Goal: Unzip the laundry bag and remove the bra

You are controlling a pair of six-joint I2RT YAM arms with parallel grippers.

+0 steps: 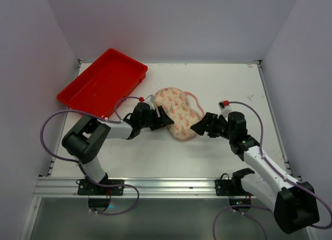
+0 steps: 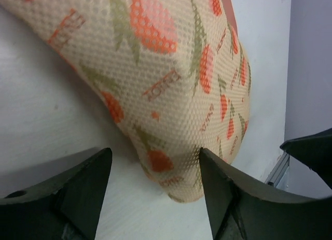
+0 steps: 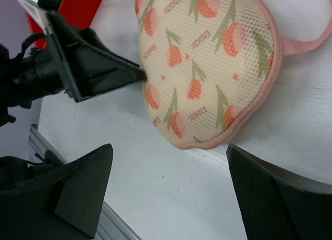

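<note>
- Black fingers (image 3: 78, 198) of the right gripper (image 1: 203, 124) fill the bottom of its wrist view. They stand wide apart and hold nothing, and the bag's rounded end lies just ahead of them.
- Peanut-shaped and cream, the mesh laundry bag (image 1: 177, 111) has orange-red prints and pink zip edging (image 3: 279, 68). It lies flat near the middle of the white counter (image 1: 228, 89), with the red plastic tray (image 1: 104, 84) at its 10 o'clock.
- Seen from above, its long axis runs from 11 o'clock to 5 o'clock, and the pink loop (image 1: 197, 100) sticks out toward 3 o'clock.
- At the bag's 9 o'clock side sits the left gripper (image 1: 162, 120), fingers apart. One tip touches the bag's flank, but nothing is clamped.
- The edging looks unbroken, so the zip appears shut and the bra is presumably inside, unseen. Both unzipping and removal are left to do.
- No view shows the zip pull.
</note>
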